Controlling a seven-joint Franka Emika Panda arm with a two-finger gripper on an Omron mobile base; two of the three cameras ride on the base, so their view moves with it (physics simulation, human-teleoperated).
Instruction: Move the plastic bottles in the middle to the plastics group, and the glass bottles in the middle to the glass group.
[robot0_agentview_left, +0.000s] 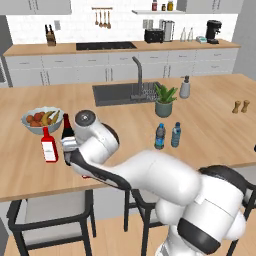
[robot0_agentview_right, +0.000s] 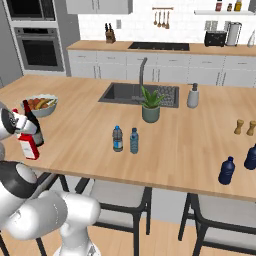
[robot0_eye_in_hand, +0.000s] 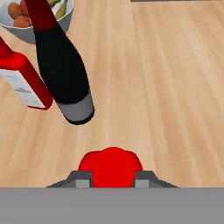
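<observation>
My gripper (robot0_eye_in_hand: 113, 180) is shut on a red bottle, whose red cap (robot0_eye_in_hand: 113, 166) sits between the two fingers. Just beyond it stand the glass group's dark wine bottle (robot0_eye_in_hand: 61, 65) and red bottle with a white label (robot0_eye_in_hand: 22, 81), side by side at the counter's left end (robot0_agentview_left: 48, 145). In the left base view my arm hides most of the wine bottle (robot0_agentview_left: 66, 131). Two small blue-capped plastic bottles (robot0_agentview_left: 160, 136) (robot0_agentview_left: 176, 134) stand together mid-counter, far to the right of my hand. The plastics group's blue bottles (robot0_agentview_right: 227, 171) (robot0_agentview_right: 251, 157) stand at the right end.
A fruit bowl (robot0_agentview_left: 42, 120) sits behind the glass group. A potted plant (robot0_agentview_left: 164, 101), a sink (robot0_agentview_left: 122, 94) and a soap dispenser (robot0_agentview_left: 185, 88) lie further back. Salt and pepper shakers (robot0_agentview_left: 240, 106) stand at the right. Chairs (robot0_agentview_left: 50, 210) are tucked under the near counter edge.
</observation>
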